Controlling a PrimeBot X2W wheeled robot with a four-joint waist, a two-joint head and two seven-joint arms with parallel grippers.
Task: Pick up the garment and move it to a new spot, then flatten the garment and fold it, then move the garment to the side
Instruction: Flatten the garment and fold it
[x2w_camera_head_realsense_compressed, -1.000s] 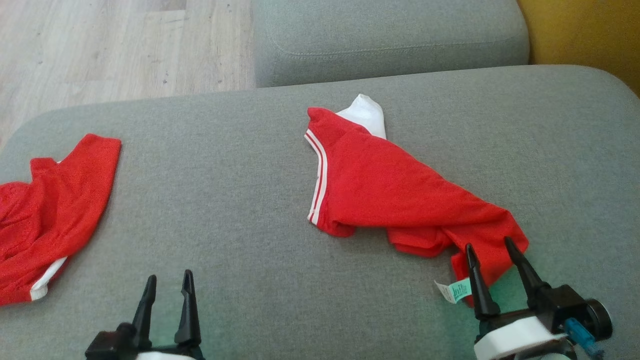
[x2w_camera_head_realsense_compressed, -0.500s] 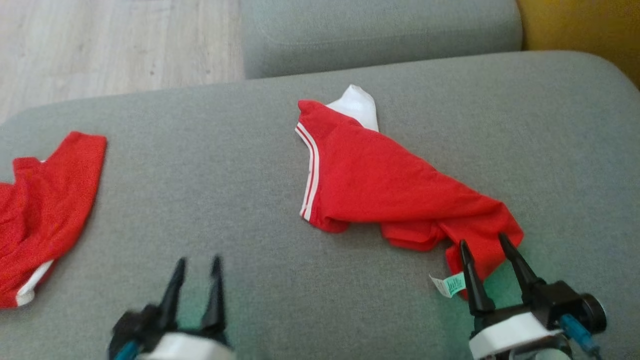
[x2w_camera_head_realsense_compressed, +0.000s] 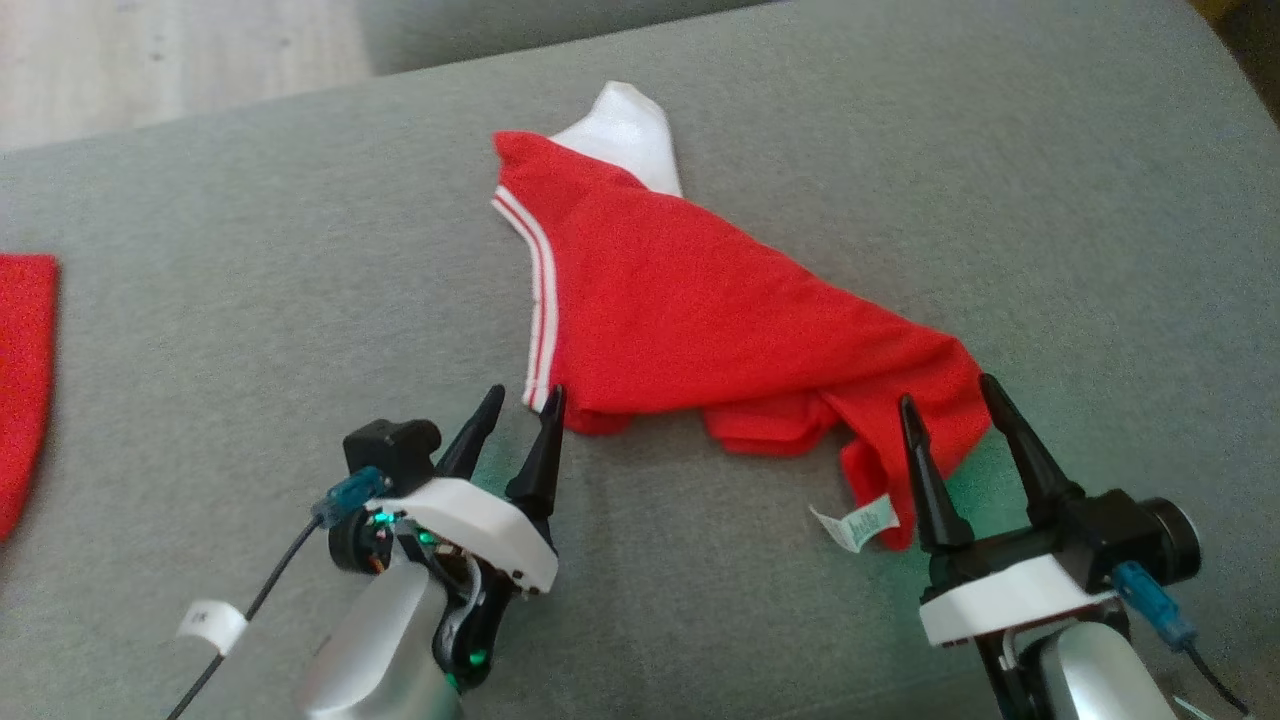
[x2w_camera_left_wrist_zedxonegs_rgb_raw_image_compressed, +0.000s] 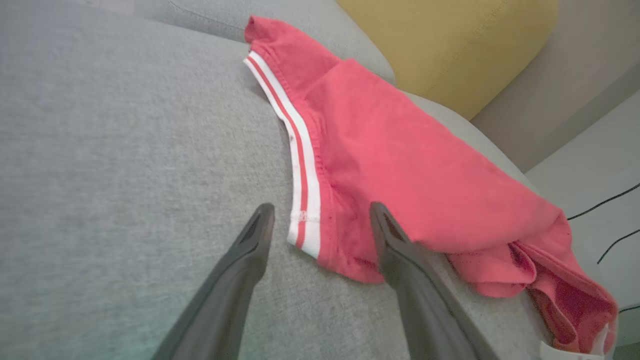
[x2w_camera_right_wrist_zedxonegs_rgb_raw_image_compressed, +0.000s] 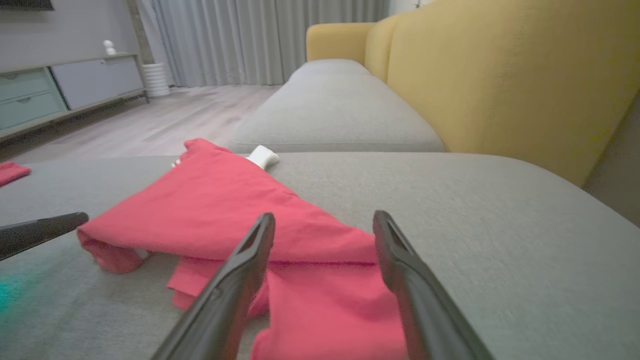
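Grey upholstered seat cushion (x2w_camera_head_realsense_compressed: 250, 300) spreads across the head view and carries everything. At its far left edge lies a separate piece of flat red cloth (x2w_camera_head_realsense_compressed: 25, 370), well apart from the work. Next comes the left pincer (x2w_camera_head_realsense_compressed: 527, 392), fingers spread wide and empty. In the left wrist view its tips stand on either side of the near corner of the white-striped hem (x2w_camera_left_wrist_zedxonegs_rgb_raw_image_compressed: 304, 200). That hem belongs to the crumpled red knit garment (x2w_camera_head_realsense_compressed: 700, 320), which lies mid-cushion with its long axis running diagonally, from a white sleeve tip (x2w_camera_head_realsense_compressed: 625, 135) at the far left down to a bunched tail at the near right. The right pincer (x2w_camera_head_realsense_compressed: 945, 390), equally wide and holding nothing, has that tail between its fingers, just beside a small white-and-green care label (x2w_camera_head_realsense_compressed: 860, 522). Each arm is thus near its own end of the garment. The coming lift probably depends on the left pincer closing on the hem corner. Whether either already touches the fabric I cannot tell.
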